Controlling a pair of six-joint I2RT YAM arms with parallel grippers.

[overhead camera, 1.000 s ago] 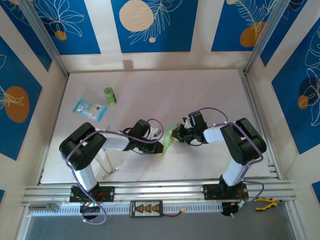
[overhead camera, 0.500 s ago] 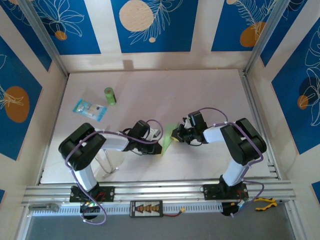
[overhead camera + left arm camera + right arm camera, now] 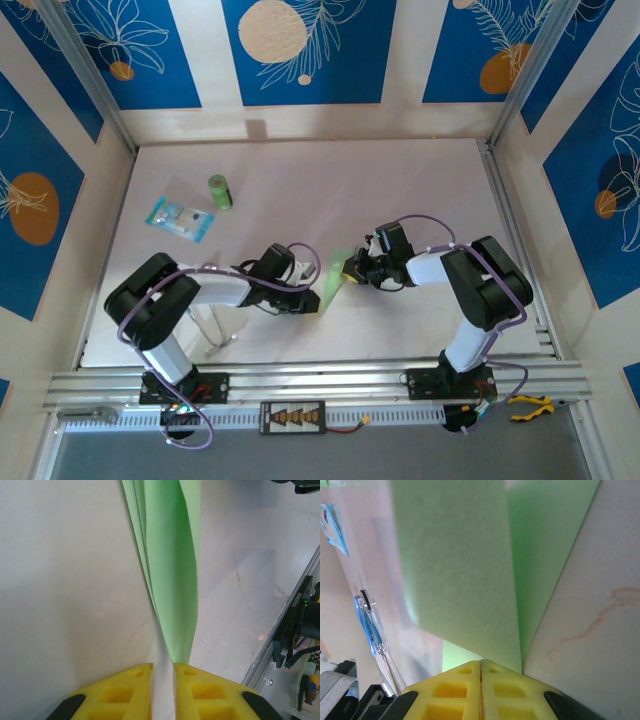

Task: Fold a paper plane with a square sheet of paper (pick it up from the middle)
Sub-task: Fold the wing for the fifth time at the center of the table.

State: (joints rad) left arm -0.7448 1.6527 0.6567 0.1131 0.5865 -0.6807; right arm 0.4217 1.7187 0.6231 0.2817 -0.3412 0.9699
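The pale-green paper (image 3: pixel 335 281) is folded into a slim, layered, pointed strip and stands on edge at the table's middle. In the left wrist view the folded paper (image 3: pixel 170 570) narrows to a tip that ends just at my right fingertip (image 3: pixel 186 671). My left gripper (image 3: pixel 163 667) is open by a narrow gap with nothing between its fingers; from above this left gripper (image 3: pixel 312 293) sits at the paper's near end. My right gripper (image 3: pixel 352 268) holds the far end. In the right wrist view the right gripper (image 3: pixel 480 662) is shut on the paper (image 3: pixel 465 580), which rises from between its pads.
A small green cylinder (image 3: pixel 219 192) and a clear blue-printed packet (image 3: pixel 180 218) lie at the back left. The metal rail (image 3: pixel 320 380) runs along the near edge, close behind the left gripper's side (image 3: pixel 295 630). Walls enclose the table.
My left arm has drawn back a little to the left and nearer the rail, off the paper's near tip. The right gripper and the paper have stayed put.
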